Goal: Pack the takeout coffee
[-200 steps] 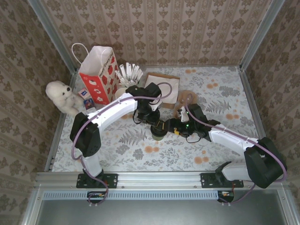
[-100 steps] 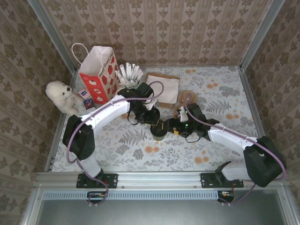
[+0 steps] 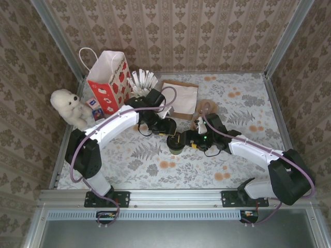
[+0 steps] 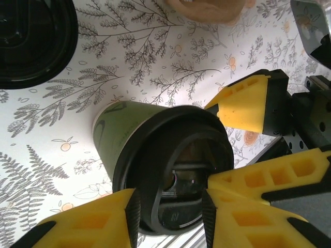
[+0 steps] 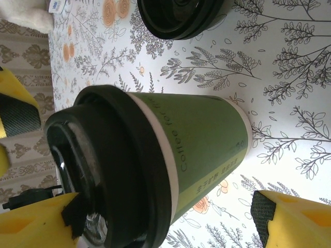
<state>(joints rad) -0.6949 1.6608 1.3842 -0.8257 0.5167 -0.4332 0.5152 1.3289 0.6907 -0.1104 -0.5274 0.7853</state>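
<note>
Coffee (image 3: 175,145) stands upright on the flowered table (image 3: 248,103), about midway across it, with its black lid on, and both of my claws are gathered close around it. In the left wrist view, my left claw (image 4: 169,211) hangs over the near edge of the lid. Its yellow fingers (image 4: 88,219) are a narrow way apart, and the lid's top shows through the gap. The lid is wider than that gap, so nothing is pinched across it. I cannot tell whether the fingertips touch the plastic. My right claw (image 5: 163,212) stands wide, with the cup (image 5: 207,139) lying between its two fingers. One dark pad (image 5: 72,214) sits right at the rim of the lid. The other finger is off beyond the foot of the cup, with bare cloth showing between them. A second cup with a black lid sits near the cup on the table. The red and white paper bag (image 3: 108,82) stands open at the far left, well apart from the cup, with a white plush bear (image 3: 70,106) beside it.
</note>
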